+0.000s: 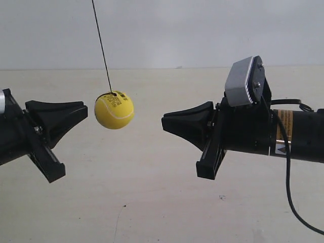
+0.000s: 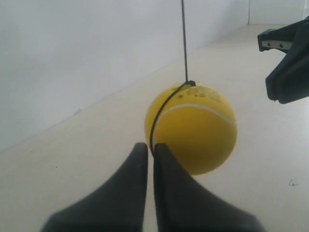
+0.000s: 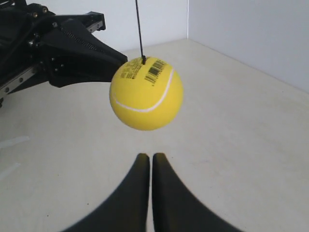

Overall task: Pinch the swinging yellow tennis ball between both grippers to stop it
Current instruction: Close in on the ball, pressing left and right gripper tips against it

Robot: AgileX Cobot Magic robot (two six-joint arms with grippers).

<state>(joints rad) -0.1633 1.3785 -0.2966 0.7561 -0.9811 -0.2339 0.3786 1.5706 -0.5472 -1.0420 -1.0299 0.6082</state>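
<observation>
The yellow tennis ball (image 1: 114,111) hangs on a thin black string (image 1: 101,45) between the two arms, above the tabletop. My left gripper (image 1: 84,109), at the exterior view's left, is shut and empty, its tip a small gap from the ball. In the left wrist view the ball (image 2: 193,130) looms just past that gripper (image 2: 150,146). My right gripper (image 1: 164,121), at the exterior view's right, is shut too and stands farther from the ball. The right wrist view shows the ball (image 3: 146,96) with its barcode sticker, well clear of the right gripper (image 3: 150,156).
A pale tabletop (image 1: 152,202) lies below and a white wall (image 1: 202,30) stands behind. A grey camera mount (image 1: 243,81) sits on the right arm, and a black cable (image 1: 288,182) loops down from it. The left arm's fingers (image 3: 82,53) show behind the ball.
</observation>
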